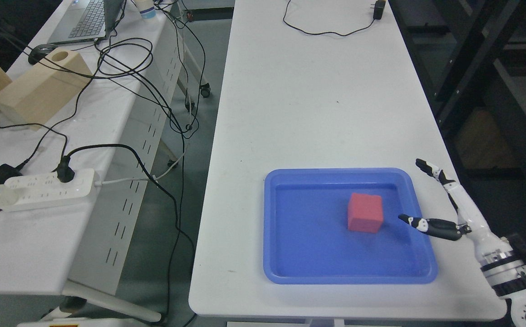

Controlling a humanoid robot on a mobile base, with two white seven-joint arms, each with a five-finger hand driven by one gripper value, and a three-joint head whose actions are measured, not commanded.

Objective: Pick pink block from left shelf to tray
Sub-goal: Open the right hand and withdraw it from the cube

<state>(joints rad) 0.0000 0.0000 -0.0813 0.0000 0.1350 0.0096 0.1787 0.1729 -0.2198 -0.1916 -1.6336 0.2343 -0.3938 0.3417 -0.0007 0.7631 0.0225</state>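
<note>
The pink block (365,212) rests on the floor of the blue tray (290,268), right of the tray's middle. My right hand (419,195) comes in from the lower right and hovers at the tray's right edge, open, its fingers (430,171) spread and its thumb pointing toward the block with a small gap between. Nothing is held. The left arm does not show.
The tray lies near the front of a long white table (312,100). A black cable with a plug (378,9) lies at its far end. To the left, a second table carries a power strip (40,188), wooden boxes (40,88), a laptop (88,20) and tangled cables.
</note>
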